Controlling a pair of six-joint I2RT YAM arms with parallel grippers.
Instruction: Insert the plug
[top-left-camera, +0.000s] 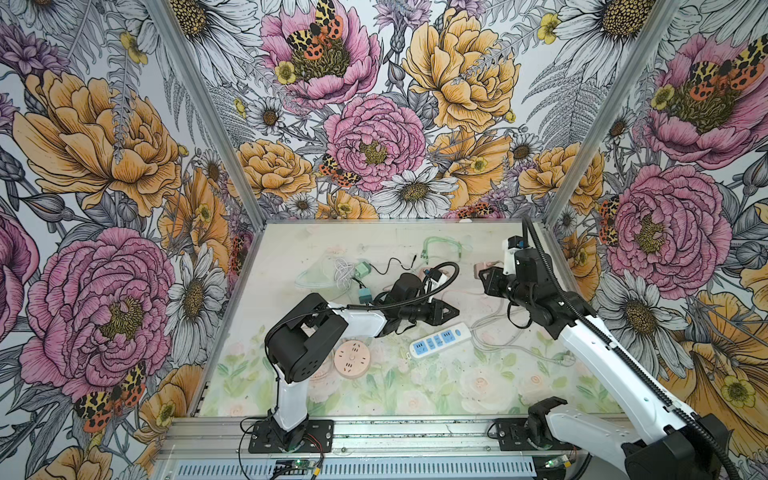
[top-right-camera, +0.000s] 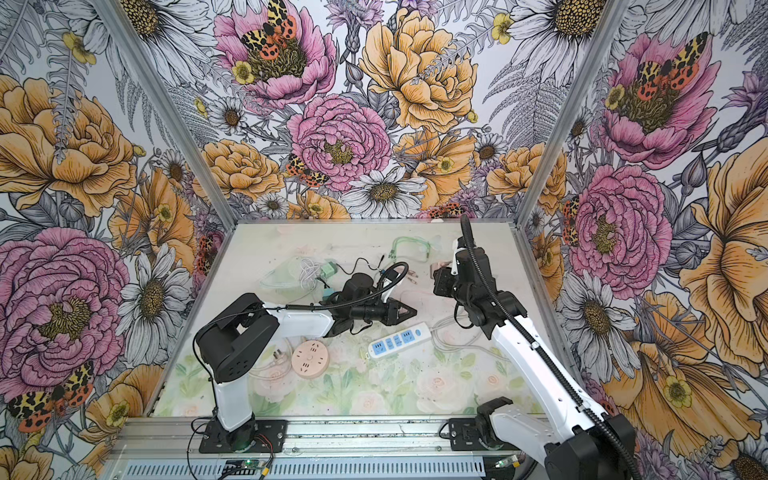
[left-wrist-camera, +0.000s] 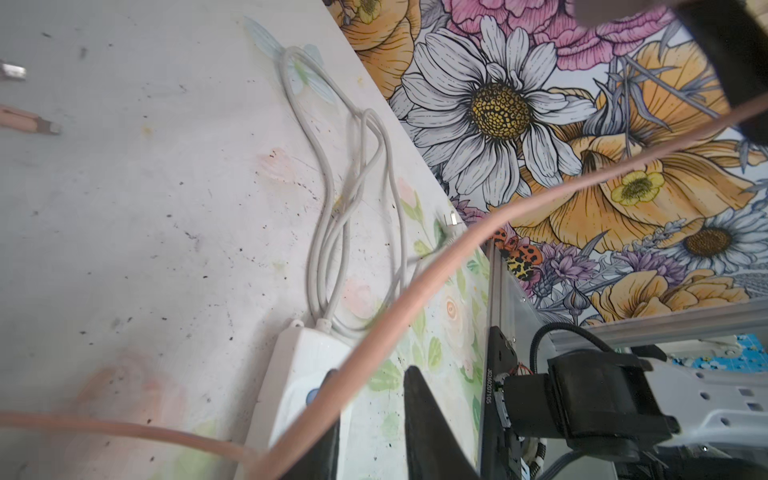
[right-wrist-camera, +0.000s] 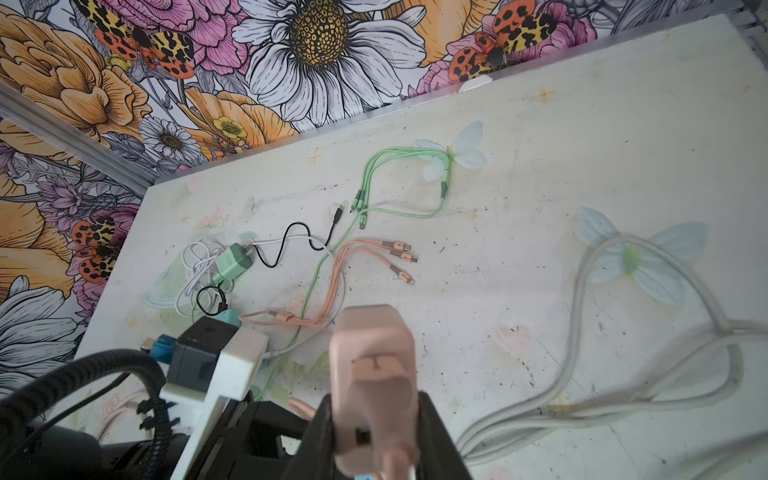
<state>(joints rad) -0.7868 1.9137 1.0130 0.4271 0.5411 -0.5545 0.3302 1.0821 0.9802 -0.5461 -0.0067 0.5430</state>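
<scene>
My right gripper (right-wrist-camera: 372, 424) is shut on a pink plug (right-wrist-camera: 374, 357), held above the table's far right part, with its pink cable (left-wrist-camera: 415, 299) trailing from it. Both top views show that plug (top-left-camera: 484, 266) (top-right-camera: 440, 264) in the right gripper (top-left-camera: 484, 272) (top-right-camera: 439, 272). A white power strip (top-left-camera: 440, 338) (top-right-camera: 401, 338) with blue sockets lies mid-table. My left gripper (top-left-camera: 451, 311) (top-right-camera: 409, 311) hovers just behind its cord end. In the left wrist view the left gripper (left-wrist-camera: 374, 419) is open with a narrow bare gap. The pink cable crosses one finger, over the strip (left-wrist-camera: 303, 374).
A round pink socket hub (top-left-camera: 352, 358) lies near the left arm's elbow. Behind it are a green charger (right-wrist-camera: 235, 262), a teal adapter (top-left-camera: 365, 296), a green cable (right-wrist-camera: 399, 212) and a pink multi-head cable (right-wrist-camera: 374, 253). The strip's white cord (right-wrist-camera: 582, 332) loops at the right.
</scene>
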